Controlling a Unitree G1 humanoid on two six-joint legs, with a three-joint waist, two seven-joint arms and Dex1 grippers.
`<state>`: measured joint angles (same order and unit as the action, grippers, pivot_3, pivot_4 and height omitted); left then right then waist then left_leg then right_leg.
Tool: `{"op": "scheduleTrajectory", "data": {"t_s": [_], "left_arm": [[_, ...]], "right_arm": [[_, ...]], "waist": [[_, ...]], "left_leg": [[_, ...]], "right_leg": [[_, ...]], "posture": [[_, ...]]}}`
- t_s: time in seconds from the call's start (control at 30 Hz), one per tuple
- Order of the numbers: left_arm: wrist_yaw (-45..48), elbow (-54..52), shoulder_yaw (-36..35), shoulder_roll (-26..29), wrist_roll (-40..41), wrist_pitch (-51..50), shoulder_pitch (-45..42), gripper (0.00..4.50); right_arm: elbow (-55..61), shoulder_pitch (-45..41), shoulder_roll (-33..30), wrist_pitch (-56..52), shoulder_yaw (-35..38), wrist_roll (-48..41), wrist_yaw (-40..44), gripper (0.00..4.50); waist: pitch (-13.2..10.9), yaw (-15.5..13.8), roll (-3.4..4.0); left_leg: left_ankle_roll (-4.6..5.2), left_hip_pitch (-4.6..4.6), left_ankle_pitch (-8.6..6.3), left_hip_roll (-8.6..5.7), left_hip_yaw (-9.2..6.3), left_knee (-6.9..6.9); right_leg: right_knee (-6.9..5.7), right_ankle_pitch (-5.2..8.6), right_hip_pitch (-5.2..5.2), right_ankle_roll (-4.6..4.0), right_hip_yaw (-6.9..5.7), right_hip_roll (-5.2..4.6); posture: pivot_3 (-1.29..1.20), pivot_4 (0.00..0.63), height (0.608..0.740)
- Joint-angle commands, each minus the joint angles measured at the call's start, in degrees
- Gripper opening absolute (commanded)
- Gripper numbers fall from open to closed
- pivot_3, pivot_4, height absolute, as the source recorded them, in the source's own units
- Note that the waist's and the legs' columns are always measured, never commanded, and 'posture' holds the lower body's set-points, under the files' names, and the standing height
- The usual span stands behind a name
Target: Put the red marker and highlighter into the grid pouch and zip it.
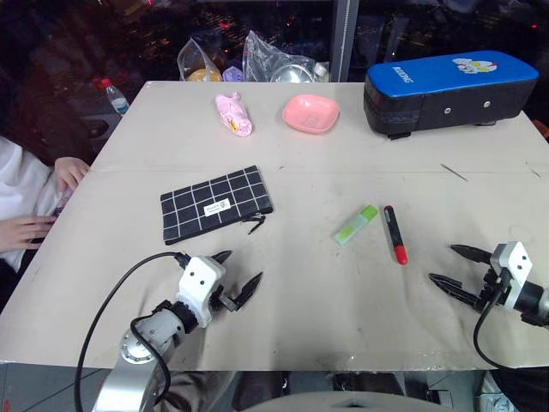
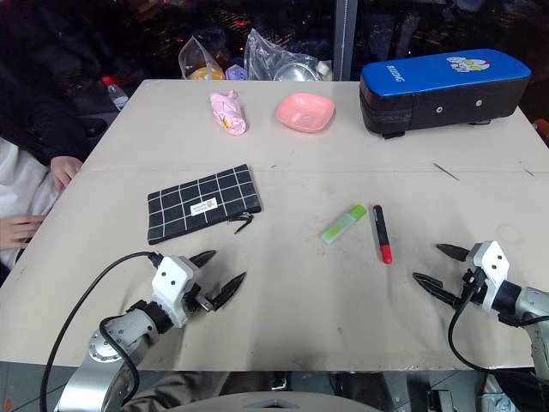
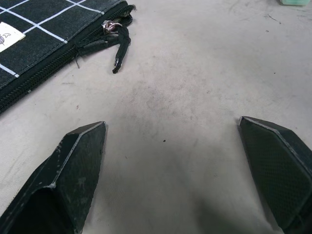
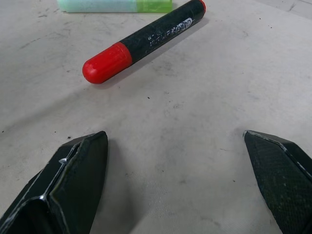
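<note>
Left eye view, starting nearest: the left gripper (image 1: 236, 273) and right gripper (image 1: 453, 265) both hover low over the beige surface (image 1: 292, 318) with fingers spread wide, holding nothing. Just past the right one lies the red marker (image 1: 395, 233), red end toward the robot, and right beside it the light-green highlighter (image 1: 356, 224), the two not quite touching. The grid pouch (image 1: 216, 205) lies flat ahead of the left gripper, zipper edge and black pull tab (image 3: 114, 44) facing it. Farther back sit a pink dish (image 1: 310, 113), a pink wad (image 1: 233, 114) and the big blue-and-black case (image 1: 450, 90). Nothing's been packed yet, so I'd say grab the marker first: straddle the barrel mid-length, fingers square across it, so it doesn't roll into the highlighter.
</note>
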<state>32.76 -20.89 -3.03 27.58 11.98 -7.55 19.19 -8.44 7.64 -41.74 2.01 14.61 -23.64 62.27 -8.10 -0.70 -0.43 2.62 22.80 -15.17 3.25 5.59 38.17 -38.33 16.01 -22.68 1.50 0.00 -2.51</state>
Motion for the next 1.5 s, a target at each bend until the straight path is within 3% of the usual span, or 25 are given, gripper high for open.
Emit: {"op": "scheduleTrajectory", "data": {"t_s": [0.03,0.6,0.97,1.27,1.4,1.5], "left_arm": [[0.31,-1.65,-1.13,0.41,0.88,-0.2,-0.18,4.46],[2.9,-0.76,-2.87,1.2,2.87,0.63,-0.92,4.46],[9.36,4.7,-16.54,6.91,9.84,1.69,0.24,4.46],[13.87,29.39,-30.4,16.28,10.67,7.36,-8.1,4.46],[16.36,41.49,-28.3,20.42,5.93,15.69,-13.06,4.46],[16.31,50.28,-22.82,23.34,-1.59,26.5,-17.9,4.46]], "right_arm": [[0.36,-0.08,-0.99,0.34,2.3,-1.13,0.87,4.5],[2.84,-0.15,-0.72,0.35,2.3,-2.74,1.86,4.5],[23.78,-3.89,4.76,-10.88,-4.11,-9.81,-3.76,4.5],[30.26,-13.03,5.63,-17.39,-8.27,-11.45,-6.29,4.5],[29.64,-15.23,5.57,-18.1,-8.69,-11.47,-6.08,4.5],[29.06,-15.86,5.57,-18.04,-8.97,-11.11,-5.71,4.5]], "waist": [[0.0,-0.01,0.0],[-0.02,0.03,-0.01],[-0.06,0.06,-0.05],[-0.25,-0.05,-0.34],[-0.27,0.02,-0.38],[-0.28,-0.01,-0.42]], "left_leg": [[0.0,0.0,0.0,0.0,0.0,0.0],[0.04,0.03,-0.03,0.0,0.02,0.0],[0.03,0.04,-0.03,0.03,-0.03,0.0],[0.03,0.14,-0.03,0.01,-0.2,-0.06],[0.06,0.22,-0.06,-0.07,-0.22,-0.1],[0.05,0.24,-0.06,-0.09,-0.23,-0.14]], "right_leg": [[0.0,0.0,0.0,0.0,0.0,0.0],[0.06,-0.01,0.0,0.02,-0.01,-0.01],[0.06,0.0,-0.01,0.0,-0.1,-0.08],[0.26,-0.01,-0.02,-0.01,-0.37,-0.2],[0.37,-0.01,-0.02,-0.01,-0.43,-0.38],[0.38,-0.02,-0.03,-0.03,-0.52,-0.52]], "posture": [[0.0,0.15,0.737],[0.0,0.15,0.737],[0.0,0.15,0.737],[0.0,0.15,0.737],[0.0,0.15,0.737],[0.0,0.15,0.737]]}}
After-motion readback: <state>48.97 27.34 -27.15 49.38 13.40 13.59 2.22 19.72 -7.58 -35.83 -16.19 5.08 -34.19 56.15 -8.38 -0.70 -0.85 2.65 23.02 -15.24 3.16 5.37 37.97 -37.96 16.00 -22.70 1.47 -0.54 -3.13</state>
